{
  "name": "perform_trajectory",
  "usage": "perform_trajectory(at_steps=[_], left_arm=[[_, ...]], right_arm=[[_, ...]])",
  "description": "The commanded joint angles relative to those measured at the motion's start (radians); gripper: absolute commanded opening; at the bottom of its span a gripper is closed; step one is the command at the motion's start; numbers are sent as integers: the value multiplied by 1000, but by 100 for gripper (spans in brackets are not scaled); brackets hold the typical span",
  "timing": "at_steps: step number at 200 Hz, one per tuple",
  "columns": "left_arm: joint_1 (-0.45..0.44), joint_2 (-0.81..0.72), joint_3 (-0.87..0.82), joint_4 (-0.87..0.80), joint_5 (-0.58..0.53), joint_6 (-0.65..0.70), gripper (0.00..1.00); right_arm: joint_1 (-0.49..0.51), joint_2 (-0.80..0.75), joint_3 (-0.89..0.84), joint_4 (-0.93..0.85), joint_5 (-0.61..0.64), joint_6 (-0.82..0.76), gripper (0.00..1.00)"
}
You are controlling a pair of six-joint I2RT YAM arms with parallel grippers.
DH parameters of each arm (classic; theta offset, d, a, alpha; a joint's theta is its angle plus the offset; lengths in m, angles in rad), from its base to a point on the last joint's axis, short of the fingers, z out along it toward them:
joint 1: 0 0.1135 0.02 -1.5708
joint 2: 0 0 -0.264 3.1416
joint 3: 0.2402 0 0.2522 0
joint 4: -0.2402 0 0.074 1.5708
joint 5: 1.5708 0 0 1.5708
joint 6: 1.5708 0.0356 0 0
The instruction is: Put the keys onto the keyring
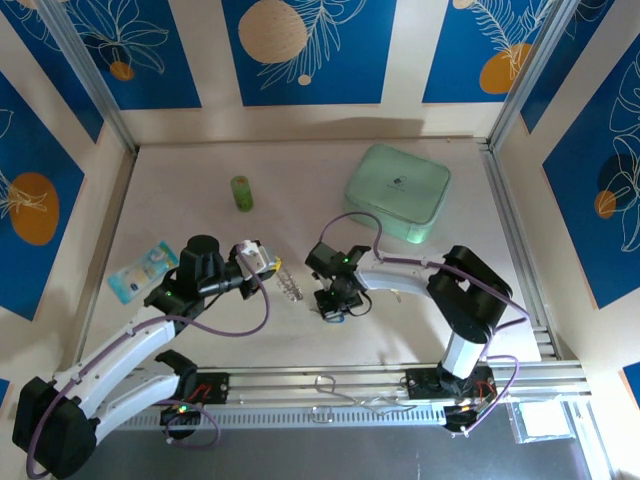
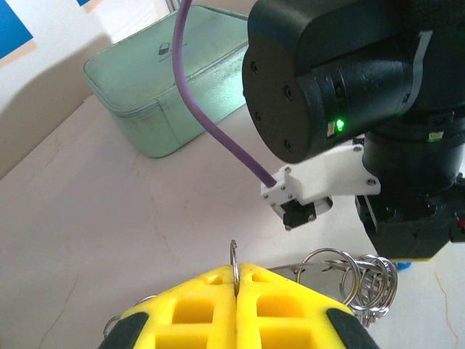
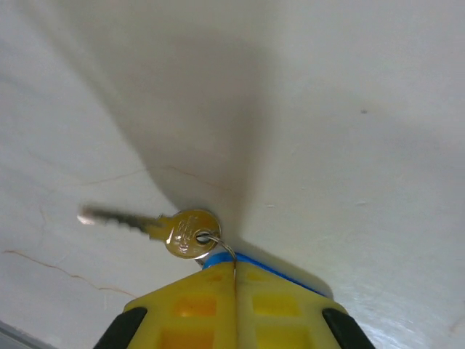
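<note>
Left gripper (image 2: pixel 236 280), fingers together, clamped the keyring's (image 2: pixel 234 254) thin wire near the table's (image 1: pixel 300 200) middle. Right gripper (image 3: pixel 234 275), also closed, pinched the blue-tagged key (image 3: pixel 182 233) by its loop alongside. Mint case (image 1: pixel 397 190), far right corner, bore an unreadable logo.

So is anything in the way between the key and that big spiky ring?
Nothing I can see. The right gripper pinches the little loop of the key. The left gripper pinches the keyring. From above, bare table lies between the two.
</note>
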Motion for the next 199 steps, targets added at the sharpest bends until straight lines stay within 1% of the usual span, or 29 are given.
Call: perform_trajectory(at_steps=[1, 41, 44, 53, 61, 81, 89, 122, 164, 199], left_arm=[[-9, -20, -4, 8, 3, 20, 0], [-9, -16, -3, 8, 7, 20, 0], [-9, -16, -4, 8, 7, 20, 0], [-9, -17, -4, 7, 8, 20, 0], [-9, -15, -3, 7, 8, 20, 0], [-9, -13, -4, 7, 8, 20, 0], [-9, -13, -4, 6, 10, 21, 0], [-9, -10, -3, 4, 16, 20, 0], [-9, -10, -2, 2, 19, 22, 0], [-9, -10, -2, 1, 19, 22, 0]], right_arm=[[-35, -68, -25, -73, 44, -28, 0], [-49, -105, -28, -77, 30, -58, 0], [-50, -102, -27, -74, 27, -59, 2], [-51, -95, -22, -67, 21, -61, 13], [-49, -86, -18, -57, 13, -63, 21], [-41, -67, 2, -43, -9, -70, 30], [-36, -62, 10, -39, -17, -73, 31], [-20, -37, 27, -25, -32, -87, 32], [-10, -5, 53, -16, -41, -107, 30], [-6, 24, 69, -27, -32, -115, 24]])
